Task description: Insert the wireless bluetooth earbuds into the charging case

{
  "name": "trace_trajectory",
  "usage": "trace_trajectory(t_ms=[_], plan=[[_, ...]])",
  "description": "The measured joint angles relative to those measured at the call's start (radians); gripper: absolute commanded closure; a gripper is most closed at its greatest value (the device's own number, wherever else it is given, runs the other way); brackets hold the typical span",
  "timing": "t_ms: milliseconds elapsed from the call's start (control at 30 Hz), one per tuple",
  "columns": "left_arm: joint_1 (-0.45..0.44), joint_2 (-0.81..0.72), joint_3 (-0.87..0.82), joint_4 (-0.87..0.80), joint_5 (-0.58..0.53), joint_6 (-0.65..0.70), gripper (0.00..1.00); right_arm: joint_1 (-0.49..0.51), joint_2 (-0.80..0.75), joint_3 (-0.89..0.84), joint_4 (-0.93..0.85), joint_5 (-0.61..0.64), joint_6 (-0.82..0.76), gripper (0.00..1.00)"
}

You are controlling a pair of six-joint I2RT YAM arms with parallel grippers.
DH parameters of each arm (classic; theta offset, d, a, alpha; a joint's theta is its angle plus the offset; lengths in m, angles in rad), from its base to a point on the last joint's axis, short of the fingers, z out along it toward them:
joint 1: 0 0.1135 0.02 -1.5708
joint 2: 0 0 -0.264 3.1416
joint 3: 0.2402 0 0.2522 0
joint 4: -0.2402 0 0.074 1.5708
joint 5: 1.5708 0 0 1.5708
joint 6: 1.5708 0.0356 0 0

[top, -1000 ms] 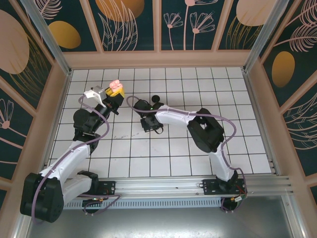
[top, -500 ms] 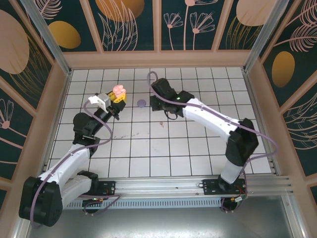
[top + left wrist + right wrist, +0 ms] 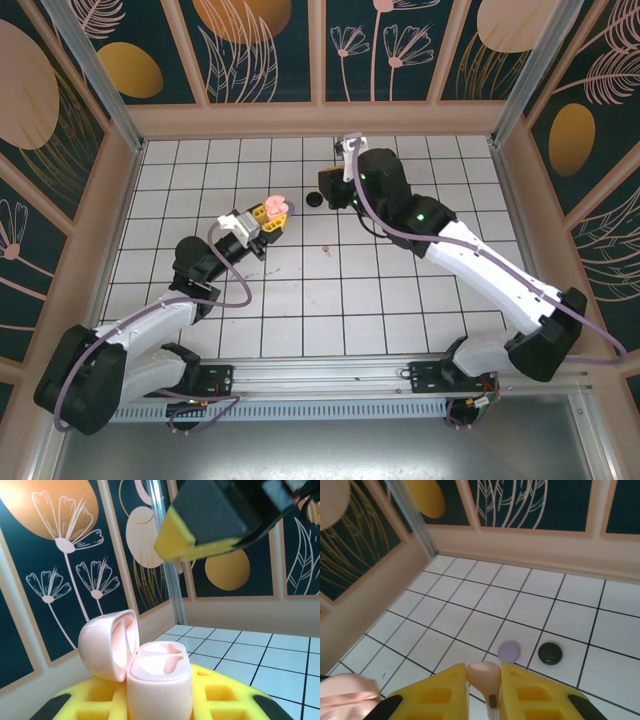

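My left claw (image 3: 270, 213) is clamped on the open pink case (image 3: 159, 680); right of the case, apart, my right claw (image 3: 331, 187) pinches a pink earbud (image 3: 482, 673); a black disc (image 3: 313, 199) lies between them.

setting: robot lab cell | cues: grid-tiled table (image 3: 400, 300), floral panel walls (image 3: 400, 50), aluminium mounting rail (image 3: 340, 375)

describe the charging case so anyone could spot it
On the white tiled table, look to the left claw, just left of centre. Clamped in it is the charging case: a glossy pink pod, lid flipped open over two empty sockets, unlike the flat black disc on the tiles nearby.
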Motion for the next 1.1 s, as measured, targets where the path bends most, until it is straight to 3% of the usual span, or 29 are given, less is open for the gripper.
trace_trajectory(t_ms=[300, 600, 1100], plan=[[-0.071, 0.103, 0.049, 0.038, -0.022, 0.033, 1.00, 0.010, -0.154, -0.152, 0.130, -0.128, -0.030, 0.80], [-0.109, 0.202, 0.153, 0.046, -0.089, 0.009, 1.00, 0.017, -0.159, -0.198, 0.204, -0.219, 0.008, 0.80], [-0.118, 0.228, 0.214, 0.045, -0.086, -0.021, 1.00, 0.049, -0.135, -0.215, 0.257, -0.252, 0.012, 0.79]])
